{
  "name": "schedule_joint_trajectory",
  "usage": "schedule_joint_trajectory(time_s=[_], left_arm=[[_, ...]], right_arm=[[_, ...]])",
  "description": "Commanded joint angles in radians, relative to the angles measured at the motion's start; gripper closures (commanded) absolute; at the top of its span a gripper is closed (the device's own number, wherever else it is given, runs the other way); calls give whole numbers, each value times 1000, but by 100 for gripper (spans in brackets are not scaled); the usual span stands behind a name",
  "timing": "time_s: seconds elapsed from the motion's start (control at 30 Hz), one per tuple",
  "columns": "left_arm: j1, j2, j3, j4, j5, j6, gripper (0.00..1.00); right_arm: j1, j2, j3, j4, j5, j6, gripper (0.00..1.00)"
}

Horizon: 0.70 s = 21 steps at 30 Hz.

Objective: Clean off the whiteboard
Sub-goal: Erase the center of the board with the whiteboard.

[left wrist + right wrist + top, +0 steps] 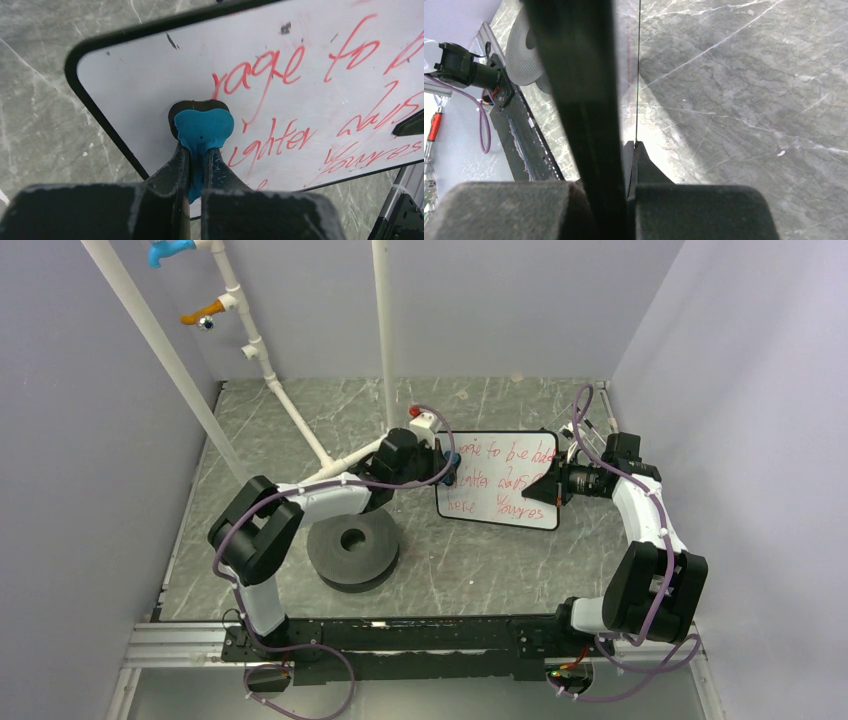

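- The whiteboard [498, 480], right of centre and held up above the table [480, 570], is held only at its 3 o'clock edge; wiping pressure could lever it loose.
- The black disc [352, 545] lies at its 8 o'clock; a wide sweep might clip it.
- The right gripper [553, 483] is clamped on that thin edge and may slip.
- The left gripper [199, 149], closed on the blue eraser [202, 125] at the board's 9 o'clock, could squeeze it out.

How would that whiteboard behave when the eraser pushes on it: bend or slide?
Probably stiff: the whiteboard looks flat though the right end effector pinches only one edge. Likely light, being so thin. Its smooth face should let the blue eraser glide, but a hard push might twist it in that grip.
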State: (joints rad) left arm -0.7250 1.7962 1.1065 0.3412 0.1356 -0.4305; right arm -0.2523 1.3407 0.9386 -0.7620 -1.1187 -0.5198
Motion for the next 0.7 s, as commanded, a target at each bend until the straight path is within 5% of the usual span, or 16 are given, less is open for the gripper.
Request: schedule_joint_trajectory(time_s=[0.0, 0.33, 0.67], left_arm=[[-27, 21, -44, -13, -54, -25, 100], [62, -27, -1, -24, -16, 8, 100], [-40, -11, -38, 46, 86, 113, 100]], right_arm=[[52, -3, 22, -66, -51, -104, 100], [54, -5, 22, -65, -50, -103, 100], [54, -2, 22, -66, -50, -105, 100]])
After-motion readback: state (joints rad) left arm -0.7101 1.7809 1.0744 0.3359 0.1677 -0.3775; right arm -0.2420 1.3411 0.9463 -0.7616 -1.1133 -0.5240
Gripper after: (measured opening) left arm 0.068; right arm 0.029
